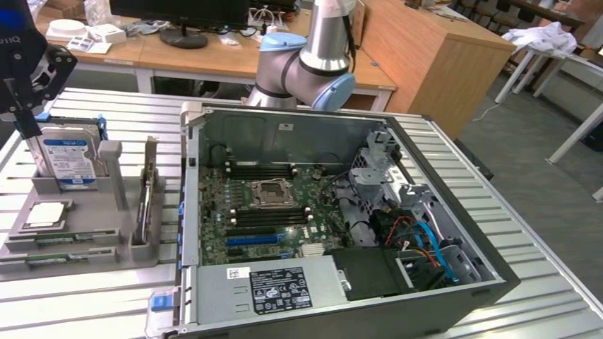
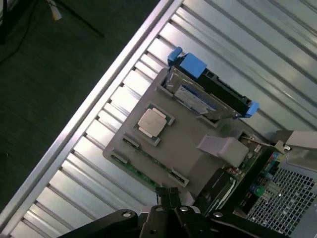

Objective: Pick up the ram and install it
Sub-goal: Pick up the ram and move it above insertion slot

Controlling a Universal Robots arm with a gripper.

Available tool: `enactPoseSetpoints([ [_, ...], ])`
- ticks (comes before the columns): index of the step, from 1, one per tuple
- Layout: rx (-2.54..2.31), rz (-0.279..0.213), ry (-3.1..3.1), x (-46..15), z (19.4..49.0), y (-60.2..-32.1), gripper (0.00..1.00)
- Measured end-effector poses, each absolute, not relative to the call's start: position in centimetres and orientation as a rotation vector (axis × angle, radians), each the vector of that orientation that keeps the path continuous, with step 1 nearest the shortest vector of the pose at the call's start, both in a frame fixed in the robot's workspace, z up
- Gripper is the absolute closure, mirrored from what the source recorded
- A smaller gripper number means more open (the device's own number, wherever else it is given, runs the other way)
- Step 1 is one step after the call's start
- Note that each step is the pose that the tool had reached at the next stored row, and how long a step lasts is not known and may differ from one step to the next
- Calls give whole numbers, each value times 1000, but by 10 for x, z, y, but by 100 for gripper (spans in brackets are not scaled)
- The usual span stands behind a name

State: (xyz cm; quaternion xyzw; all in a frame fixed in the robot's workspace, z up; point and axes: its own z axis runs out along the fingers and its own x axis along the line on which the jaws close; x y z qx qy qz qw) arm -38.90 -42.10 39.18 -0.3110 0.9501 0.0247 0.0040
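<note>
The gripper (image 2: 168,198) hangs over the grey tray (image 2: 183,144) with its jaws pressed together, holding nothing.
The big open computer case (image 1: 349,226) sits off to one side of the jaws. Below them stands the blue-labelled hard drive (image 2: 208,96), then the square silver processor chip (image 2: 152,121) lies flat. The thin green ram (image 2: 141,173) lies in the tray's edge slot, nearest the jaws but not touching them.

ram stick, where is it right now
The ram stands on its long side along the camera-side edge of the grey holder tray at the exterior view's left, next to the silver processor chip and left of the open computer case.
</note>
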Motion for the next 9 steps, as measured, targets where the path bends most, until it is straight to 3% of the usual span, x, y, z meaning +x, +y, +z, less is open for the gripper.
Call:
enactPoseSetpoints([
  [9, -1218, 78, 2890, -389, 392, -421, 89],
])
